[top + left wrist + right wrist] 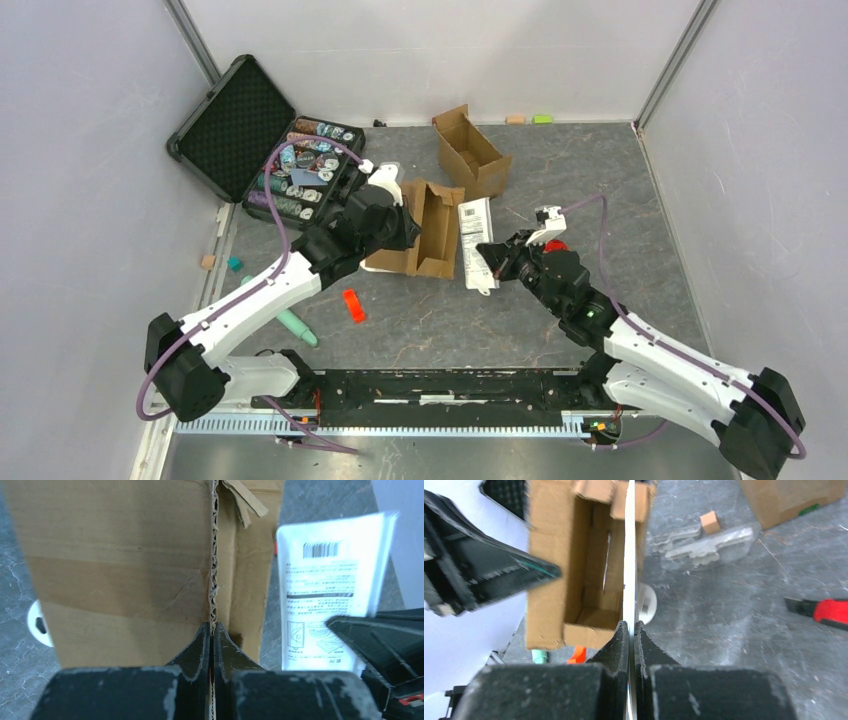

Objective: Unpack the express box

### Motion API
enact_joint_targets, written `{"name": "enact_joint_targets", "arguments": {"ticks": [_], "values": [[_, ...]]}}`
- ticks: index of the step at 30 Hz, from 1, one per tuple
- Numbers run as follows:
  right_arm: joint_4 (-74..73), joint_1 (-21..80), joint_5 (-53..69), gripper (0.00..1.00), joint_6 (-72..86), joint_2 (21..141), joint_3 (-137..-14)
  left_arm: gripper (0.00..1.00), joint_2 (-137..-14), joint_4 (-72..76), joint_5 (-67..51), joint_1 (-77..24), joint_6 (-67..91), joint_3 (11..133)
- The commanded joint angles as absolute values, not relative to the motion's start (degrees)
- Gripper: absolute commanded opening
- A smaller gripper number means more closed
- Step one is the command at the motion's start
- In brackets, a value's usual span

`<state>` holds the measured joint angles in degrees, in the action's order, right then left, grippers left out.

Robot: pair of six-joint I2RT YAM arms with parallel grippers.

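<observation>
From above, the fingers of the left tool [211, 632] are hidden under its own wrist. The open box [125, 570] it pinches runs past that wrist picture's top edge. Print on the white packet [325, 580] is blurred, and the red knife [829, 612] is cut off.

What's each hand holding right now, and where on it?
Left hand pinches the corrugated edge of one panel of the long open cardboard box. Right hand pinches the white printed packet by its right long side, about midway along.
</observation>
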<state>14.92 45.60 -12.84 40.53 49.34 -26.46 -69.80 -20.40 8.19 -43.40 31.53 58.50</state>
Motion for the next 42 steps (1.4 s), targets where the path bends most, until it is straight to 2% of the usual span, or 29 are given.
{"name": "enact_joint_targets", "arguments": {"ticks": [1,9,10,15,18,21,24,29,33,38,42], "values": [[2.82,45.04,-13.89,0.00,39.67,46.17,-27.54,0.02,-68.85,-23.43,13.29,-42.91,34.26,63.86],[3.33,45.04,-11.64,0.00,40.97,42.78,-23.12,0.02,-67.22,-24.95,13.30,-42.00,33.94,69.42],[4.13,45.08,-10.39,0.04,40.74,43.76,-23.20,0.02,-67.24,-24.25,11.69,-42.01,33.86,70.00],[4.68,45.10,-6.74,0.62,38.90,47.38,-25.27,0.02,-68.71,-18.25,2.54,-42.01,35.50,73.02],[-0.78,45.01,-12.79,0.78,38.10,44.53,-27.17,0.02,-71.08,-14.25,-3.50,-42.01,38.34,74.11],[-10.18,45.00,-22.11,0.82,38.05,39.04,-30.40,0.02,-74.88,-10.03,-8.11,-42.02,41.30,75.65],[-12.93,45.00,-28.65,0.84,37.97,30.23,-30.75,0.02,-81.08,-4.85,-13.03,-42.26,44.07,78.34],[-20.64,45.00,-37.52,0.88,38.07,24.36,-34.90,0.02,-95.02,-1.49,-19.77,-43.85,46.39,90.43],[-23.01,45.04,-38.92,0.98,36.56,23.62,-38.18,0.02,-105.71,-0.22,-21.47,-45.77,48.59,100.51],[-24.88,45.00,-39.58,0.98,34.73,24.79,-41.86,0.02,-117.28,-1.16,-21.64,-47.72,50.79,114.12],[-25.16,45.00,-39.98,0.98,33.63,25.23,-42.69,0.02,-122.18,-1.72,-21.33,-48.69,51.51,120.05]]}}
